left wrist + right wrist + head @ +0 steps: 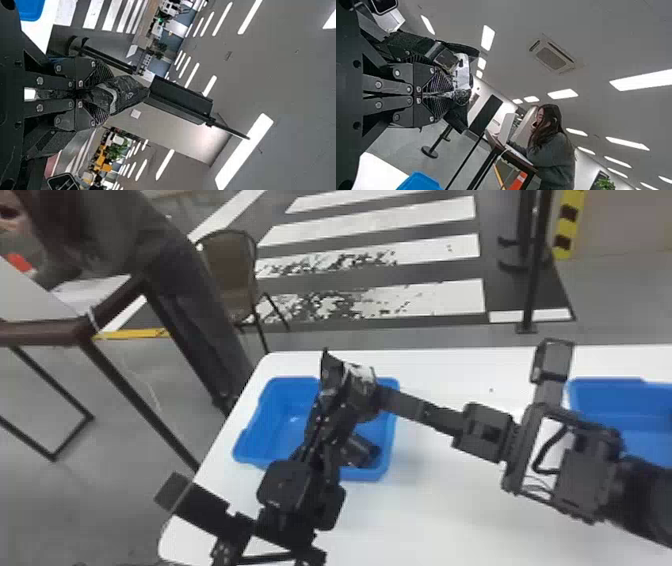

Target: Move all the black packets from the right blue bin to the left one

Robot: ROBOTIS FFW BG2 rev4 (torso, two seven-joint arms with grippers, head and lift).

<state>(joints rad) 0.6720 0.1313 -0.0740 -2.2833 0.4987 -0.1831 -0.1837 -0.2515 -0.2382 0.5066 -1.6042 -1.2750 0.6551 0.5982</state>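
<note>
Two grippers are meeting over the left blue bin (272,410) in the head view. The left gripper (334,410) is extending up from the bottom edge; the right gripper (382,397) is extending in from the right edge. One black packet (361,382) with light patches is occupying the position at their fingertips, above the bin. In the left wrist view, the left fingers are closing around the packet, which is projecting beyond them. In the right wrist view, the right fingers are standing narrow, nearly touching each other, and are gripping a crumpled edge of the packet. A second black packet (360,450) is lying inside the left bin, near its right side, partly hidden by the left arm. The right blue bin (605,397) is resting on the white table (450,515), well apart from the left bin, at the right edge of the head view.
</note>
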